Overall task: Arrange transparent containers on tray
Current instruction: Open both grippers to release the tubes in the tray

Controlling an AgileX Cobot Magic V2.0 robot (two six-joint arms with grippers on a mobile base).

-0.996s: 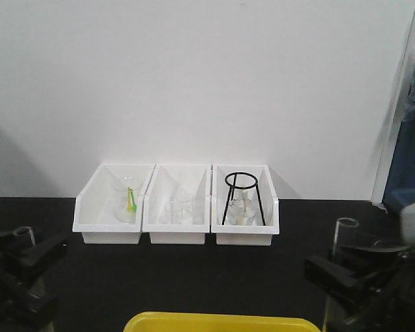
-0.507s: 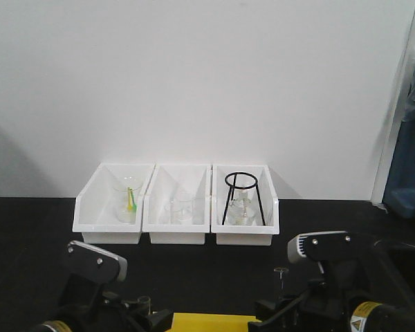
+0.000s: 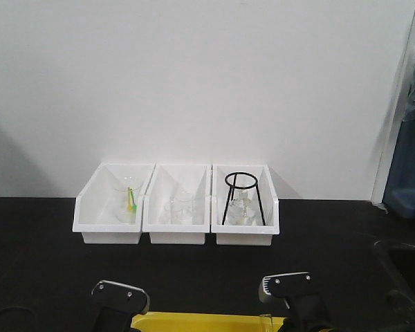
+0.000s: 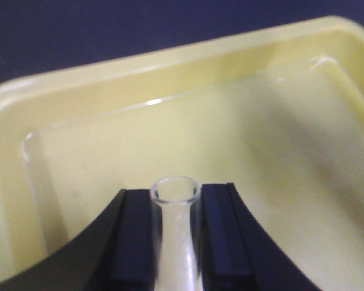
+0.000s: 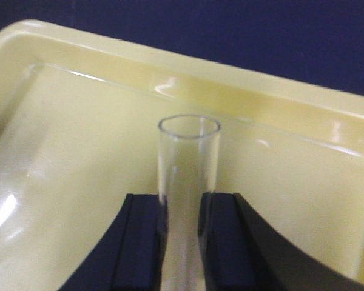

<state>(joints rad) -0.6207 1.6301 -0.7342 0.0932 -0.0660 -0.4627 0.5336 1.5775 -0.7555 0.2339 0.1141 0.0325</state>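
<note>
The yellow tray fills the left wrist view, and only its far rim shows at the bottom of the front view. My left gripper is shut on a clear test tube. The tube's flared mouth pokes just past the fingertips, over the tray floor. My right gripper is shut on the second test tube. This tube sticks out further, above the tray near its far rim. In the front view only the two wrist housings show, left and right, with the second tube's mouth beside the right one.
Three white bins stand in a row at the back of the black table. The left bin and middle bin hold beakers. The right bin holds flasks and a black ring stand. A blue object sits at the right edge.
Both arms swung in from the sides and sank low over the tray. Of the test tubes they carry, only the right one's mouth still shows in the front view.
</note>
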